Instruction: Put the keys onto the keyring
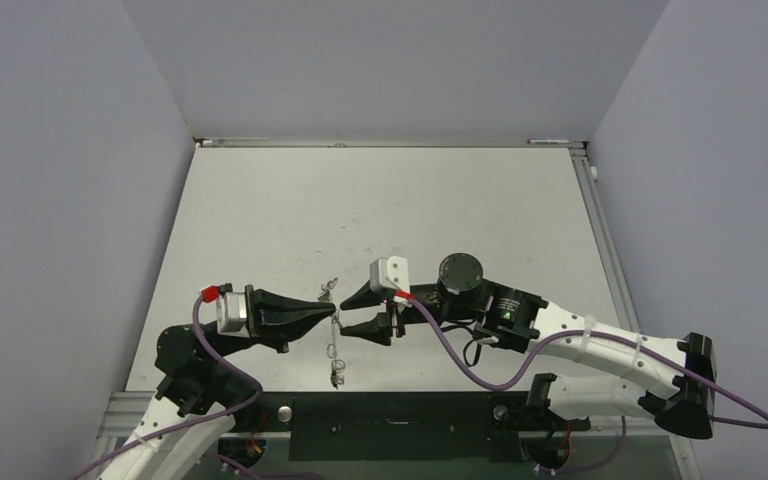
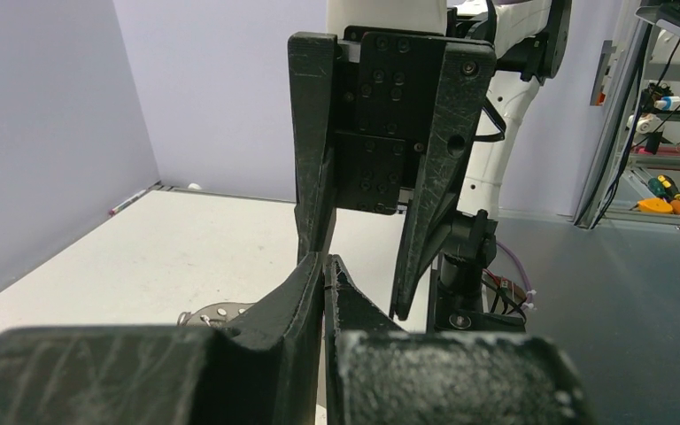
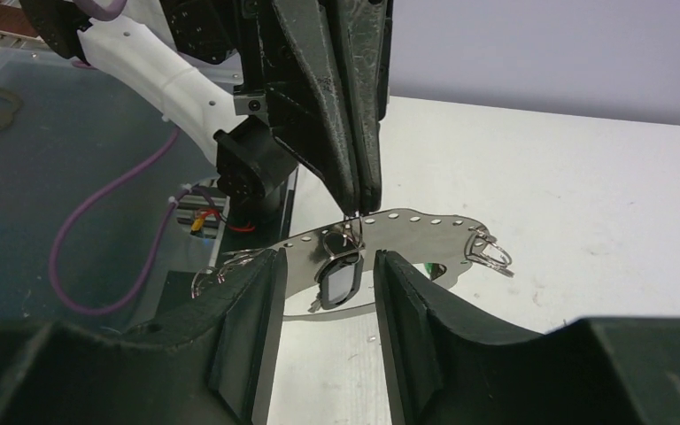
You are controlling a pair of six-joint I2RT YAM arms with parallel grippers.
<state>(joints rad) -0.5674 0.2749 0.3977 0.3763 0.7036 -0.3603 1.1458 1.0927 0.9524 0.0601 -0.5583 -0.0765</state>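
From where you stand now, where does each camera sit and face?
Top external: above, behind the robot, looking down at the table; left arm, right arm show, left gripper and right gripper nearly tip to tip.
Left wrist: on the left arm, facing the right gripper; own shut fingers below.
Right wrist: on the right arm, facing the left gripper pinching a tagged keyring; own open fingers below.
Shared: each wrist view shows the other gripper.

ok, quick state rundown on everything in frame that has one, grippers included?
left gripper: shut, pinching the top of the ring.
right gripper: open, fingers flanking the tag.
ring: hanging from the left gripper's tips.
tag: dangling from the ring.
perforated metal strip: behind the tag, a wire loop at each end; resting or lifted, cannot tell.
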